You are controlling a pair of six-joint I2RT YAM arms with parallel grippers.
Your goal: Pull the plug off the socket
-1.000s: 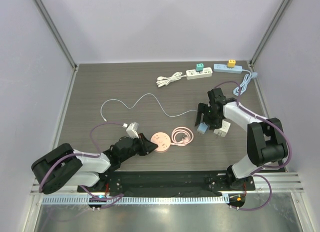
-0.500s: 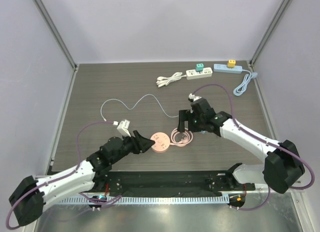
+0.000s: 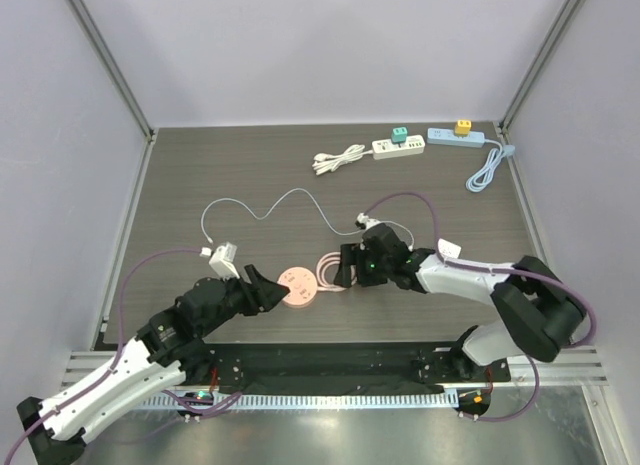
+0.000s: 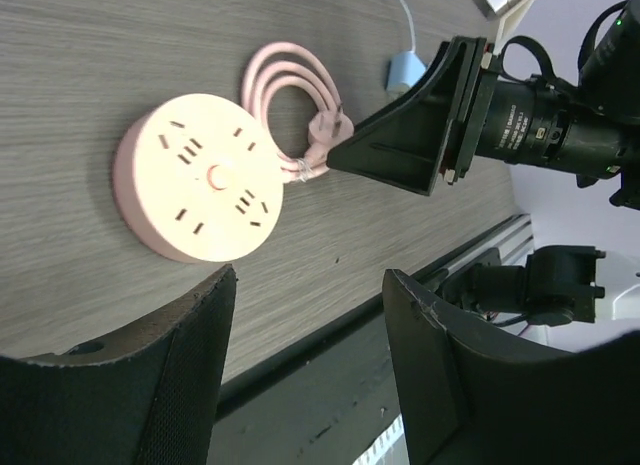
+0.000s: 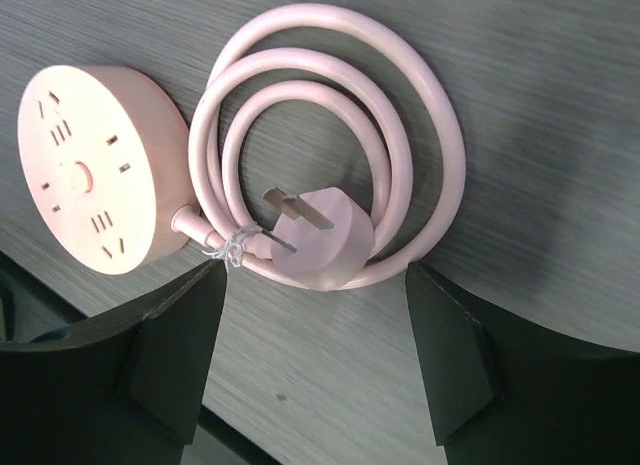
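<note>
Both arms stretch low toward pink socket (image 3: pixel 297 287); left pincer (image 3: pixel 268 288) released; right pincer (image 3: pixel 343 268) released above coiled cord (image 5: pixel 320 17).

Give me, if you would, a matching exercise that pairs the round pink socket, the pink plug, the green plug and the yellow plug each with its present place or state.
Things:
1. round pink socket
2. pink plug
3. green plug
4. yellow plug

Places or states:
A. plugged into the light blue power strip
B. lying loose inside its coiled cord, prongs bare
C. lying flat, all outlets empty
D. plugged into the white power strip

Pairs: 1-C, 2-B, 3-D, 4-A.
</note>
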